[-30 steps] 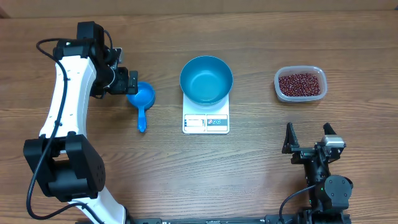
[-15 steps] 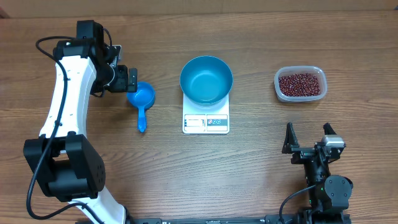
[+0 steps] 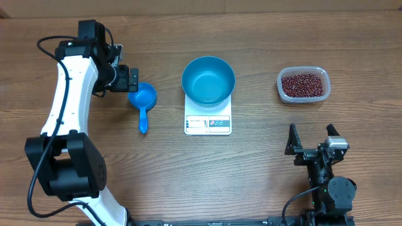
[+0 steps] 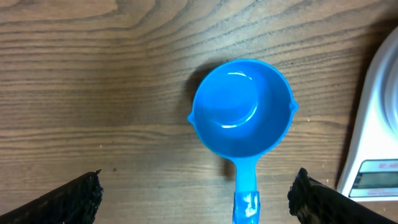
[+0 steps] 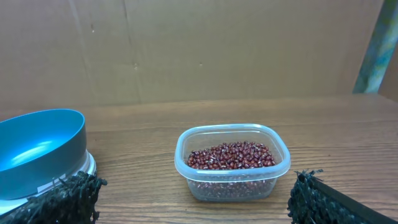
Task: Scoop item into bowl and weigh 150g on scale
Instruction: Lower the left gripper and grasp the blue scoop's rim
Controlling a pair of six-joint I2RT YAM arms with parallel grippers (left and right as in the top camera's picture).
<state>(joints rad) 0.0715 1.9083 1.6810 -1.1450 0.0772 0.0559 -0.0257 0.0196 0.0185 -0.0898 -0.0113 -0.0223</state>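
Blue bowl (image 3: 208, 80) sits on the white scale (image 3: 208, 124), mid-counter (image 3: 251, 176). Dark red beans (image 3: 304, 85) lie in 1 clear tub (image 3: 279, 81) to the right, well apart from the bowl. Blue scoop (image 3: 144, 100) lies on the counter left of the scale. Left jaws spread wide at its cup, gripping nothing. Right jaws open too, raised at the front edge — nothing between them.

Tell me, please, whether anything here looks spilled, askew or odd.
Nothing stands out. The dark red beans all sit inside the clear plastic tub, the round blue bowl stands upright on the flat white scale, and the bright blue plastic scoop lies empty nearby.
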